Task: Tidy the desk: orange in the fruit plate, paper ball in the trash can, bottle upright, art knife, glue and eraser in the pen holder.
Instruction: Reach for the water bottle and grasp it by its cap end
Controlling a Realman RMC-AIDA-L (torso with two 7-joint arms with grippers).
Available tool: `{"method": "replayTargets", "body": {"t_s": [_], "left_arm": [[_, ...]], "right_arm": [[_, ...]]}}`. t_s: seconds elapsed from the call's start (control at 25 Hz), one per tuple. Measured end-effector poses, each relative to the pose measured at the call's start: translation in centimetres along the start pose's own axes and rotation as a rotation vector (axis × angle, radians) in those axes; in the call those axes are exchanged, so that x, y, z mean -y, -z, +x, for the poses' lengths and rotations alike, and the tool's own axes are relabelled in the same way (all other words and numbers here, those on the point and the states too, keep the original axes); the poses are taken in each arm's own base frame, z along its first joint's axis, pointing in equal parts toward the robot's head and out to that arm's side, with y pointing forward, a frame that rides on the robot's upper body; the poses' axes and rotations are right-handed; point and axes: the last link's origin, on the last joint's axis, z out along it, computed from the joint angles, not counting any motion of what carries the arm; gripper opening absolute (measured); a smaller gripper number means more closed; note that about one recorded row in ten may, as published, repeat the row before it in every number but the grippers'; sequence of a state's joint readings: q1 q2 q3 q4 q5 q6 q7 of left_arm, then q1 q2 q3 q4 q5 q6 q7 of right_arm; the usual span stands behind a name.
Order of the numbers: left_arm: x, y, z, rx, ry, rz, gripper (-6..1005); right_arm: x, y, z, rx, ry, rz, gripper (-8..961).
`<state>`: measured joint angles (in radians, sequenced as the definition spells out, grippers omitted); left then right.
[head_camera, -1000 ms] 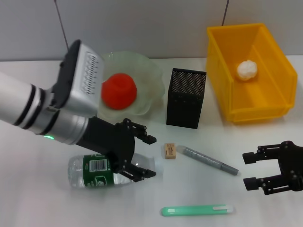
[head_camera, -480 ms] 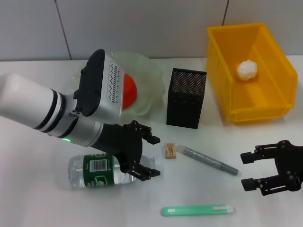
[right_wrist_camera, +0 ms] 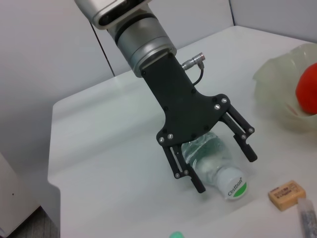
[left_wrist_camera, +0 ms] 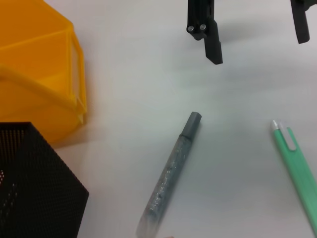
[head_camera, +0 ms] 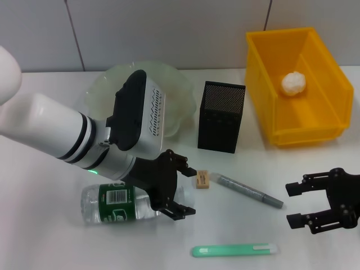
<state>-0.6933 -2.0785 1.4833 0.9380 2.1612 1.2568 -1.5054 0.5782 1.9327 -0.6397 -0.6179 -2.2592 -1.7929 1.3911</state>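
Observation:
The clear bottle (head_camera: 115, 203) with a green label lies on its side at the front left. My left gripper (head_camera: 188, 192) is open, one finger on each side of its cap end (right_wrist_camera: 235, 188) without closing on it. The orange (right_wrist_camera: 308, 89) sits in the pale green fruit plate (head_camera: 180, 84); my left arm hides it in the head view. A tan eraser (head_camera: 202, 179), a grey glue stick (head_camera: 247, 191) and a green art knife (head_camera: 233, 250) lie on the table. The black mesh pen holder (head_camera: 221, 116) stands behind them. The paper ball (head_camera: 293, 82) rests in the yellow trash can (head_camera: 332, 107). My right gripper (head_camera: 293, 203) is open at the front right.
My left arm's white and silver forearm (head_camera: 84, 140) reaches across the plate and the table's left half. The glue stick (left_wrist_camera: 171, 176) lies between the pen holder (left_wrist_camera: 34, 183) and the art knife (left_wrist_camera: 297, 168). A grey wall backs the table.
My left arm has swung to the right over the plate, now covering the orange, and its gripper has moved along the bottle toward the cap. The right gripper has barely moved.

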Motion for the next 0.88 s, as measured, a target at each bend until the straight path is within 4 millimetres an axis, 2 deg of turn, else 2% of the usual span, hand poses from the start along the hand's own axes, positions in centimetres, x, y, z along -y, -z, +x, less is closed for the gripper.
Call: {"method": "replayTargets", "body": {"t_s": [0.68, 0.88], "left_arm": [[-0.21, -0.71, 0.02, 0.031, -0.031, -0.003, 786], [-0.22, -0.73, -0.03, 0.038, -0.036, -0.004, 612]], "right_arm": [[-0.1, 0.0, 0.21, 0.001, -0.008, -0.001, 761], [-0.12, 0.01, 0.28, 0.001, -0.011, -0.001, 761]]}}
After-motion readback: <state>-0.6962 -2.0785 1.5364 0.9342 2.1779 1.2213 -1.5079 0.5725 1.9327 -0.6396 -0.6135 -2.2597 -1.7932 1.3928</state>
